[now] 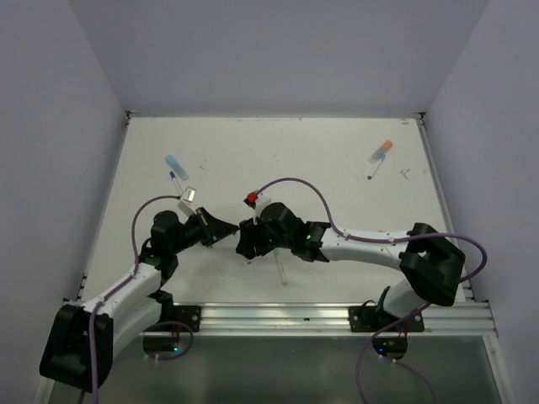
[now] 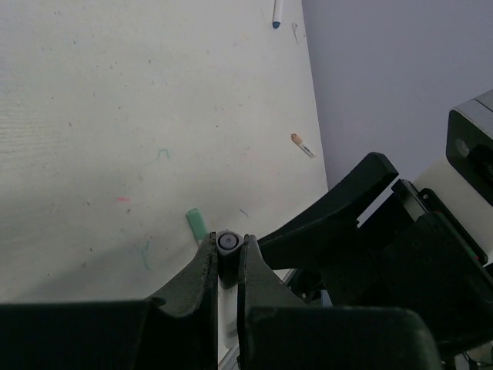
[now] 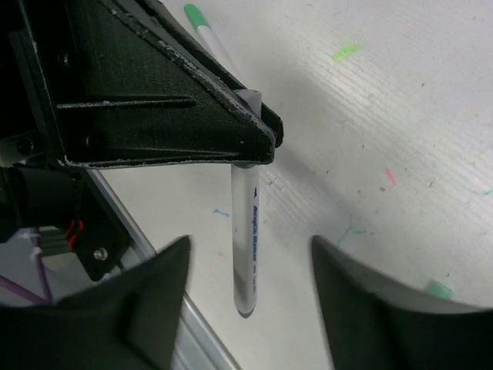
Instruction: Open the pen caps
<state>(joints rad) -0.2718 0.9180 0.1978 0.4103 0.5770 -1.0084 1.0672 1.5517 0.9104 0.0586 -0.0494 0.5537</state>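
Green plastic pen cap [image 2: 196, 224]: fitted on white pen lying on desk [image 2: 115, 116], just beyond left end effector [image 2: 228, 247], which is clamped tight on another pen [image 3: 245, 231]. Right end effector [image 3: 248, 262] parted, empty. Cap likely light, stiff, slick; pinch across its sides.

Three pen caps for you to track, all lying flat on the table [image 1: 295, 143].
Your light blue cap [image 1: 173, 159] is a short fat tube at the far left, lying at a slant. Your orange cap [image 1: 387, 146], just as fat, lies slanted at the far right. Whether either is still fitted you cannot tell. Your small green cap [image 2: 196, 223] lies angled nearer the middle, its near end hidden.
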